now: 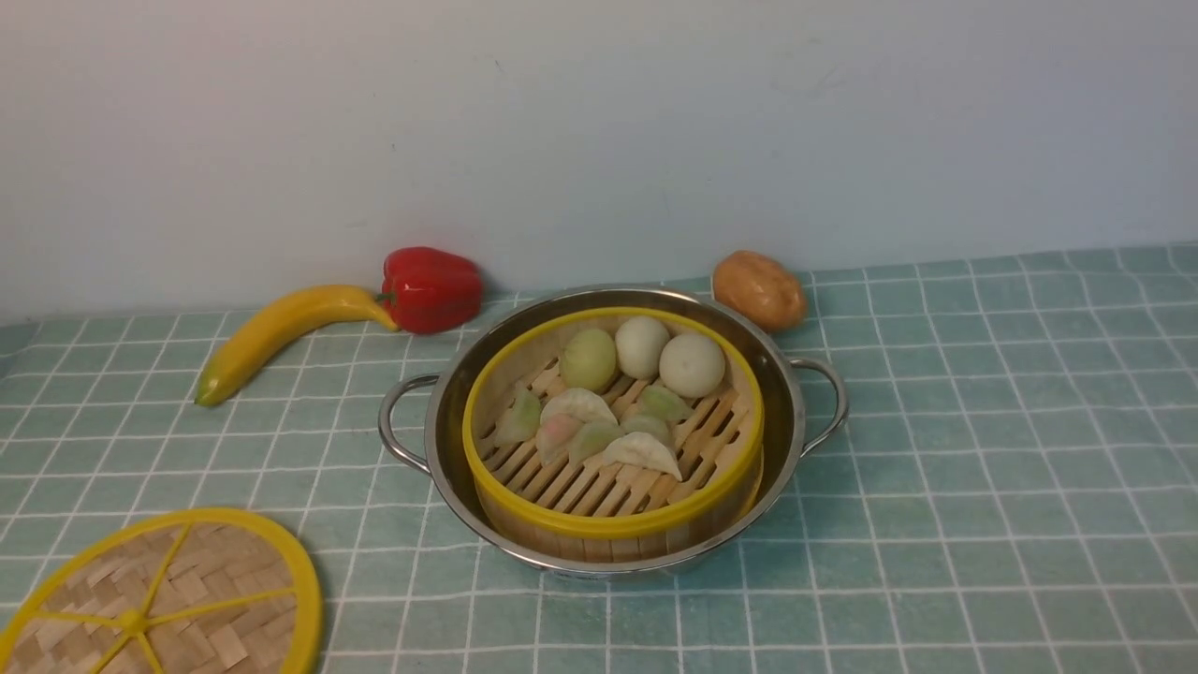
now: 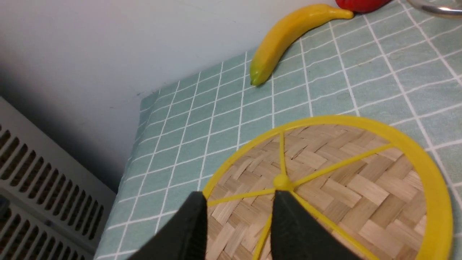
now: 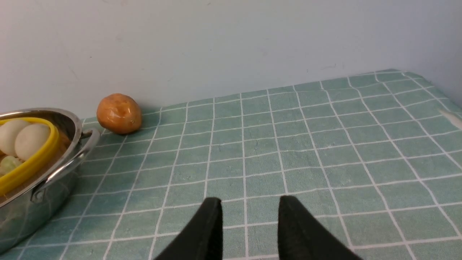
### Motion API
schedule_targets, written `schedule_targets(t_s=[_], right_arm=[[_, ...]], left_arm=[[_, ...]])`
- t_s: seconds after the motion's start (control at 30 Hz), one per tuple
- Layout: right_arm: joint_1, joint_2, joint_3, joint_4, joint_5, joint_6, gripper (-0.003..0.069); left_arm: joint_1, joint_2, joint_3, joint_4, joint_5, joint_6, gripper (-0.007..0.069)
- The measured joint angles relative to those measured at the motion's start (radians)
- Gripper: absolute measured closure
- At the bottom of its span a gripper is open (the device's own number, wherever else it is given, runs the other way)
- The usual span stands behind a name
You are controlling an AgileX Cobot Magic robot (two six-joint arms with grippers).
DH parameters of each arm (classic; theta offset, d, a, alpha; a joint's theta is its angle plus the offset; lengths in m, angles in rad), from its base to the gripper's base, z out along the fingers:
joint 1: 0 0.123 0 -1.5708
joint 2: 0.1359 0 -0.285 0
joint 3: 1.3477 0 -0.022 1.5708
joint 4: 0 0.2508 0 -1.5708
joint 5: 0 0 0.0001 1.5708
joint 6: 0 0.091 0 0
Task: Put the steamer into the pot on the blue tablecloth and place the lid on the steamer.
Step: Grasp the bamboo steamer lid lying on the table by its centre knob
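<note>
The steamer (image 1: 608,524), a bamboo basket with a yellow rim holding pale dumplings and buns, sits inside the shiny two-handled pot (image 1: 447,402) in the middle of the blue tablecloth (image 1: 983,468). The woven lid (image 1: 187,599) lies flat on the cloth at the near left, apart from the pot. In the left wrist view my left gripper (image 2: 239,195) is open well above the lid (image 2: 353,180), one fingertip appearing close to its yellow hub. My right gripper (image 3: 249,199) is open over bare cloth, to the right of the pot (image 3: 43,195). Neither gripper shows in the front view.
A banana (image 1: 281,332) and a red pepper (image 1: 430,288) lie at the back left by the wall. A potato (image 1: 758,288) sits behind the pot's right handle. The table's left edge (image 2: 133,151) drops off beside a slatted grille.
</note>
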Motion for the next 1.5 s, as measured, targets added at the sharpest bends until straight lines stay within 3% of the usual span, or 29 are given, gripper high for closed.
schedule_targets(t_s=[0.1, 0.2, 0.27, 0.3, 0.33, 0.5, 0.6, 0.77, 0.97, 1.03, 1.1, 1.17, 1.23, 1.5], right_arm=[[0.0, 0.0, 0.0, 0.0, -0.001, 0.001, 0.0419], [0.0, 0.0, 0.0, 0.0, -0.001, 0.001, 0.0419], [0.0, 0.0, 0.0, 0.0, -0.001, 0.001, 0.0419], [0.0, 0.0, 0.0, 0.0, -0.001, 0.001, 0.0419], [0.0, 0.0, 0.0, 0.0, -0.001, 0.001, 0.0419], [0.0, 0.0, 0.0, 0.009, -0.001, 0.001, 0.0419], [0.0, 0.0, 0.0, 0.014, -0.001, 0.001, 0.0419], [0.0, 0.0, 0.0, 0.015, -0.001, -0.001, 0.0419], [0.0, 0.0, 0.0, 0.015, -0.001, -0.004, 0.0419], [0.0, 0.0, 0.0, 0.015, -0.001, -0.004, 0.0419], [0.0, 0.0, 0.0, 0.015, -0.001, -0.004, 0.0419], [0.0, 0.0, 0.0, 0.015, -0.001, -0.004, 0.0419], [0.0, 0.0, 0.0, 0.015, -0.001, -0.004, 0.0419], [0.0, 0.0, 0.0, 0.015, -0.002, -0.004, 0.0419]], left_arm=[[0.0, 0.0, 0.001, -0.019, -0.048, -0.017, 0.0382], [0.0, 0.0, 0.001, -0.153, -0.148, -0.108, 0.0382], [0.0, 0.0, 0.001, -0.351, -0.249, -0.24, 0.0382], [0.0, 0.0, 0.001, -0.368, -0.256, -0.25, 0.0382], [0.0, 0.0, 0.001, -0.514, -0.317, -0.339, 0.0382], [0.0, 0.0, 0.001, -0.749, -0.448, -0.425, 0.0382], [0.0, 0.0, 0.001, -0.82, -0.507, -0.439, 0.0382], [0.0, 0.0, -0.045, -0.766, -0.427, -0.362, 0.0382], [0.0, 0.023, -0.31, -0.549, -0.081, -0.258, 0.0382], [0.0, 0.105, -0.478, -0.417, 0.195, -0.26, 0.0382], [0.0, 0.159, -0.543, -0.366, 0.318, -0.266, 0.0382], [0.0, 0.305, -0.697, -0.241, 0.635, -0.303, 0.0382], [0.0, 0.421, -0.785, -0.179, 0.771, -0.332, 0.0382], [0.001, 0.904, -0.996, -0.142, 0.824, -0.32, 0.0382]])
